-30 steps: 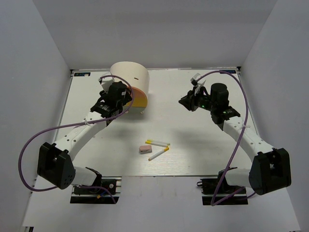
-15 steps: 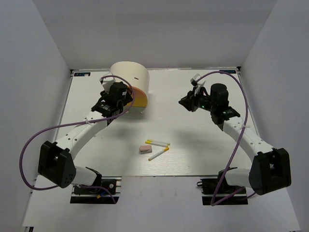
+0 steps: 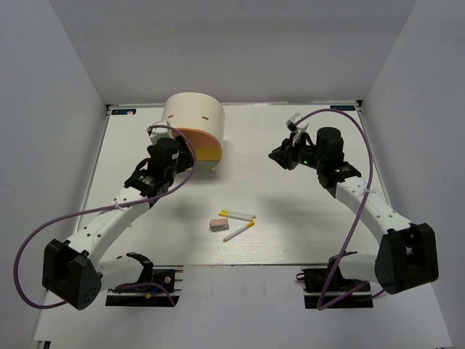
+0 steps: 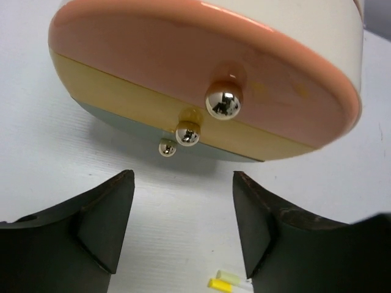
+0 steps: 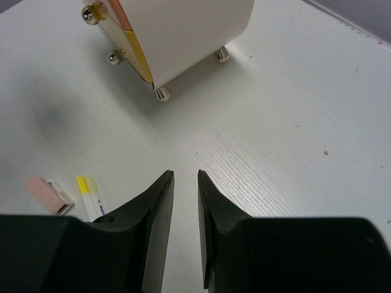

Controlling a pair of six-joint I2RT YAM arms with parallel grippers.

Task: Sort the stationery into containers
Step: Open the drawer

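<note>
Top external view, from the left: the left jaws stand spread and empty just before the cream half-cylinder chest [image 3: 190, 116], lined up with the shiny round knob [image 4: 223, 101] of its orange drawer [image 4: 140, 49] (a pull looks likely, since the drawers seem shut). Mid-tabletop [image 3: 305, 233] lie a pinkish eraser block [image 3: 218, 224] and three thin white yellow-tipped pens [image 3: 237, 214], unsorted. The right jaws hover farther right, nearly together and gripping nothing. No writing is legible.

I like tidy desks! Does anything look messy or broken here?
Nothing looks broken or spilled. The pens and eraser just lie loose outside the chest, whose drawers look shut.
</note>
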